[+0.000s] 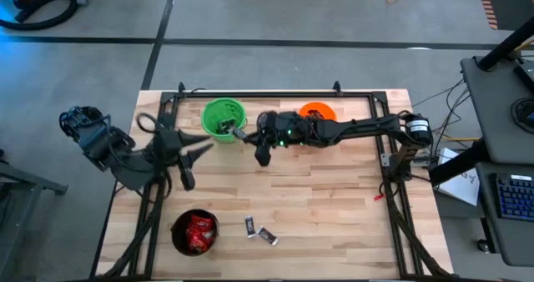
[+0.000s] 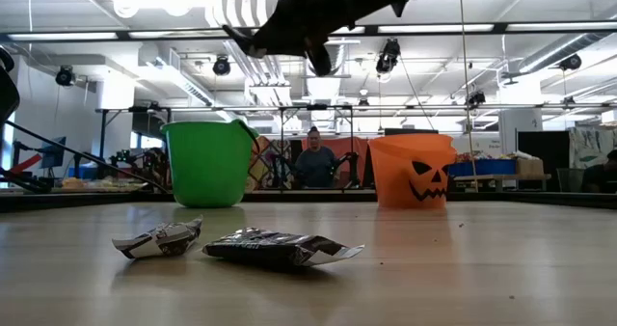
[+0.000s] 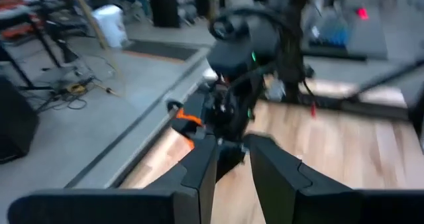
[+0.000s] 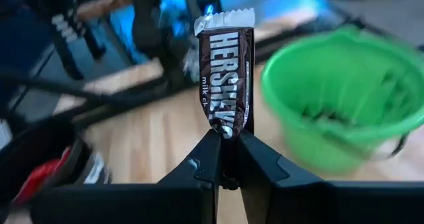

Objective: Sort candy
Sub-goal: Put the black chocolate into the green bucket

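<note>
My right gripper [image 1: 244, 135] is shut on a dark brown Hershey's bar [image 4: 228, 71], high above the table, just right of the green bucket [image 1: 224, 118]. The bucket also shows in the right wrist view [image 4: 344, 98]. My left gripper [image 1: 198, 153] is open and empty, left of and nearer than the green bucket; its fingers [image 3: 205, 174] point toward my right arm. Two small black-silver bars [image 1: 250, 225] [image 1: 268, 236] lie flat on the table near its front edge. Red packets [image 1: 198, 230] lie in the black bucket [image 1: 177, 236]. My right gripper pinches one end of the bar [image 4: 227, 132] between its two fingers. The bar sticks out lengthways past the fingertips, its crimped free end [image 4: 224, 18] farthest from them. The fingers reach roughly level from the table's right. The bar is lifted clear of the table and the bucket.
An orange bucket [image 1: 317, 113] with a pumpkin face stands at the far edge under my right arm. A black frame rail [image 1: 275, 94] runs along the table's far edge. Bare wood lies in the middle [image 1: 317, 198]. A person [image 2: 313, 162] sits far behind the table.
</note>
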Controlling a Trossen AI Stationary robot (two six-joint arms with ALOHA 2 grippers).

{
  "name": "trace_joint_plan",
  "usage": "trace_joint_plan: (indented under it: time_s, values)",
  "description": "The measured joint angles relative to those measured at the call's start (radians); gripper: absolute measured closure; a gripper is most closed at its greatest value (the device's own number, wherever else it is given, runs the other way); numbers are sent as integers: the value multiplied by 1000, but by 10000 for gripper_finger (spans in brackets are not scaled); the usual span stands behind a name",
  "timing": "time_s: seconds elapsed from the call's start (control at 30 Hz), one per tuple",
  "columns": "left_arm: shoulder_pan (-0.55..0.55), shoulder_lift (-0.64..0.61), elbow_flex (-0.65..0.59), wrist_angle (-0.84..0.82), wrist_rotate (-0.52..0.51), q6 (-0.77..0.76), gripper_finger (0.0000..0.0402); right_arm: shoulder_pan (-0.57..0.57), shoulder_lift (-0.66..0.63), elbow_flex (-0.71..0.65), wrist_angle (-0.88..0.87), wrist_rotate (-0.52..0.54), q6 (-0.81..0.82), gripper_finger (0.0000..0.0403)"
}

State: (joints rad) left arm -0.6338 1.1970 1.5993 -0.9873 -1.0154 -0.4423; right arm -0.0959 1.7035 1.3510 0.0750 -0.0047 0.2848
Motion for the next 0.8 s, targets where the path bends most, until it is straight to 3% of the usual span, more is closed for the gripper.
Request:
trace_joint_plan:
  time_s: [0.27, 0.57, 0.8]
  values:
    - [1, 0, 99, 8, -149, 39, 324, -112, 36, 0, 176, 4, -41, 372]
    - [0, -1, 115, 0, -165, 41, 324, -186, 91, 2, 286, -3, -64, 372]
    - [1, 6, 114, -3, -283, 45, 324, -214, 174, 2, 426, 5, -40, 372]
